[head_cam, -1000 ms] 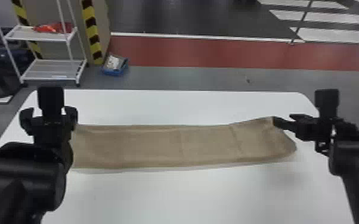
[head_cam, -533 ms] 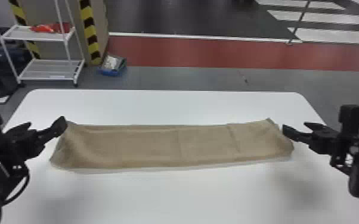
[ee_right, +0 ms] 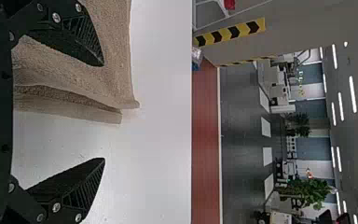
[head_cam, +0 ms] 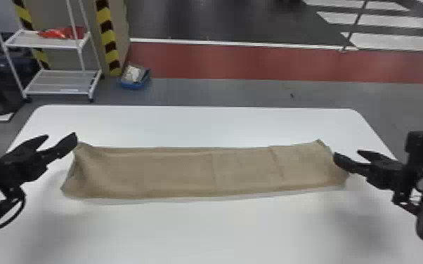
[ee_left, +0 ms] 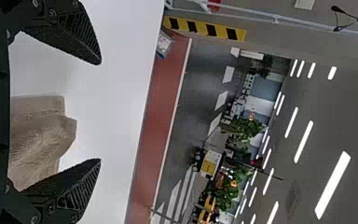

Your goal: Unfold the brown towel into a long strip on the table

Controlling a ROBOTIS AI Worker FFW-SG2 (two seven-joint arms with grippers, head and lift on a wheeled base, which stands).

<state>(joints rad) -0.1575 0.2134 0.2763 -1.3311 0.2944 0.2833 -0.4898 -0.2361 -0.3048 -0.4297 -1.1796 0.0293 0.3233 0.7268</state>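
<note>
Towel, head view: the brown cloth towel (head_cam: 172, 172) lies as a long strip across the white round-cornered table (head_cam: 221, 235), its two ends creased and uneven.
Left end: the black left gripper (head_cam: 61, 136) hangs at the towel's far left corner, fingers spread; whether one touches the cloth I cannot tell.
Right end: the black right gripper (head_cam: 347, 154) is at the towel's right end, fingers apart, one of them overlapping the cloth's edge in this view.
Floor beyond: past the towel and the table's far edge run a red floor band (head_cam: 239, 63) and white painted stripes (head_cam: 376, 21), with a thin dark pole (head_cam: 356, 26) beyond the towel's right end.
Rack side: beyond the towel's left end stand a white metal rack (head_cam: 63, 82) holding a red item (head_cam: 63, 33), a yellow-and-black striped upright (head_cam: 108, 42) and a blue box (head_cam: 135, 83) with pale contents.
Left wrist view: the towel's rumpled, layered end shows in the gap between the spread fingers; green leafy plants (ee_left: 247, 128) are far beyond it.
Right wrist view: one finger hides part of the towel, whose folded layers reach into the gap between the parted fingers; bare tabletop lies beside the other finger.
</note>
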